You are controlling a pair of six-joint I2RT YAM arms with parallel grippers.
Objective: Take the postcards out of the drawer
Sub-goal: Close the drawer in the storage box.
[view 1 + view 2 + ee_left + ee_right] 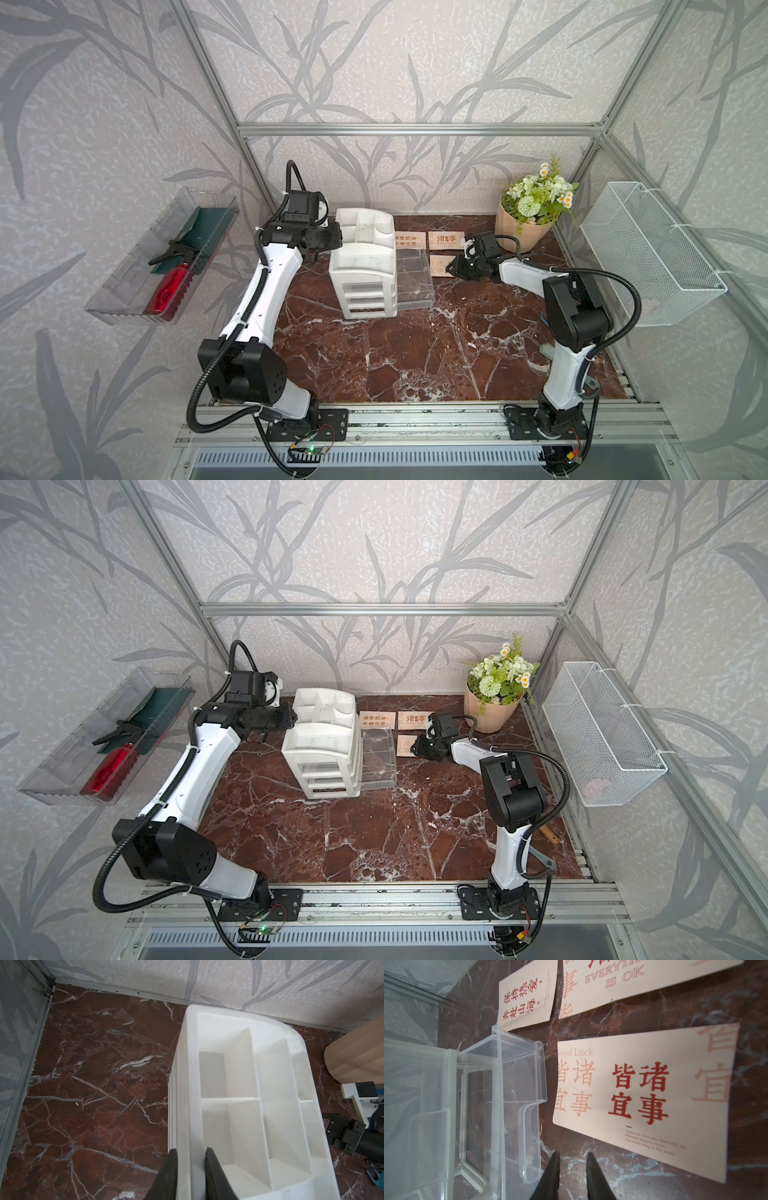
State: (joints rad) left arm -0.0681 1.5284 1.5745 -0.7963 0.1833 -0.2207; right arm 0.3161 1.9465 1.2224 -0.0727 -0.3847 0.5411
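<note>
Pinching the organizer [193,1043] wall, the left gripper [190,1153] steadies it; the right gripper [572,1157], narrow and empty, should lift straight clear of the postcards [641,1093].

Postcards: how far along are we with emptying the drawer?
Done: all three postcards lie on the table beside the open drawer, which looks empty. In hand: left gripper clamps a wall of the organizer; right gripper holds nothing. Left: likely only releasing.

Left arm [270,282], right arm [567,370]: white link shells, black joint housings, black ribbed cable conduit [194,399] with white ties, black base plates [332,419]. Left hand [190,1149], right hand [572,1153]: tapered black fingers [169,1174].
</note>
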